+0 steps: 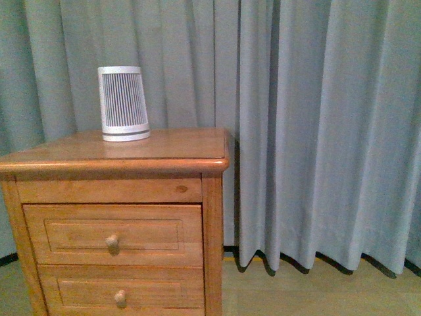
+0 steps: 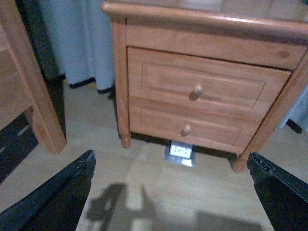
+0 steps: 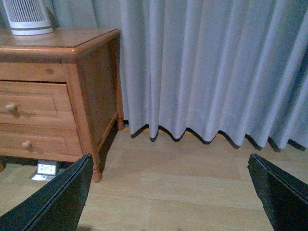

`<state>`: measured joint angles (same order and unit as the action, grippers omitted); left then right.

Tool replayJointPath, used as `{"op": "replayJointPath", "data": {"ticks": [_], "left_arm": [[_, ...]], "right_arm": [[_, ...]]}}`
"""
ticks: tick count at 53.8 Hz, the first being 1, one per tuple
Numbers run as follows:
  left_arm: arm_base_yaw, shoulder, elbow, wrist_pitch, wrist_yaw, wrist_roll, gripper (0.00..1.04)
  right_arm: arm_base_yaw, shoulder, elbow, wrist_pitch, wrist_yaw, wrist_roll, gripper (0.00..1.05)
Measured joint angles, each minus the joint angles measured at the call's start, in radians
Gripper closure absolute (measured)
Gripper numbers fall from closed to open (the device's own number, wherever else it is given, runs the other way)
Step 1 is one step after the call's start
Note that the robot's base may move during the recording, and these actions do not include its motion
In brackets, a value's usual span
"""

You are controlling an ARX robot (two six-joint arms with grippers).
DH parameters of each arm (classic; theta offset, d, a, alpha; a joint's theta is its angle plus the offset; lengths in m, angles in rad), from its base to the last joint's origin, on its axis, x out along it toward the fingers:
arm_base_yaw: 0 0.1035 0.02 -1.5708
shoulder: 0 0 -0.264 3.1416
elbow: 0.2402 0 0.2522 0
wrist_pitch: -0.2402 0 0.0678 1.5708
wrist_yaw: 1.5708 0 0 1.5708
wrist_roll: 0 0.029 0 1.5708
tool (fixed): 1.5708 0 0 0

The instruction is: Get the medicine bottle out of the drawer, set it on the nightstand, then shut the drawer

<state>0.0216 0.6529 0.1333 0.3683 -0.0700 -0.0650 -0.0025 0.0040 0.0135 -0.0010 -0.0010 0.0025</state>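
Cannot spot the medicine bottle, presumably hidden in the shut top drawer (image 1: 113,235) of the nightstand (image 1: 171,146); with left gripper (image 2: 171,160) and right gripper (image 3: 169,159) both spread wide and empty, pull the round knob (image 1: 112,241) first, then pinch that light, slick, rigid bottle across its body.

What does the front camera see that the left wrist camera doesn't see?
Only the front view shows the white slatted device standing on the nightstand top. Only the left wrist view shows the nightstand's legs, a small white box on the floor under it, a wooden post of other furniture, and the left gripper's fingers, spread apart. Both show the two drawers shut, their round knobs, and the grey curtain. Neither shows a medicine bottle.
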Motion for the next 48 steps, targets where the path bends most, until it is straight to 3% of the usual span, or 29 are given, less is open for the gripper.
{"op": "replayJointPath", "data": {"ticks": [8,15,32,48], "left_arm": [[-0.003,0.49,0.146,0.399,-0.013,0.02,0.07],[-0.014,0.808,0.302,0.529,-0.039,0.025,0.07],[-0.081,1.27,0.66,0.561,-0.069,0.015,0.07],[-0.126,1.563,0.914,0.594,-0.036,0.044,0.07]], "right_arm": [[0.0,0.0,0.0,0.0,0.0,0.0,0.07],[0.0,0.0,0.0,0.0,0.0,0.0,0.07],[0.0,0.0,0.0,0.0,0.0,0.0,0.07],[0.0,0.0,0.0,0.0,0.0,0.0,0.07]]}}
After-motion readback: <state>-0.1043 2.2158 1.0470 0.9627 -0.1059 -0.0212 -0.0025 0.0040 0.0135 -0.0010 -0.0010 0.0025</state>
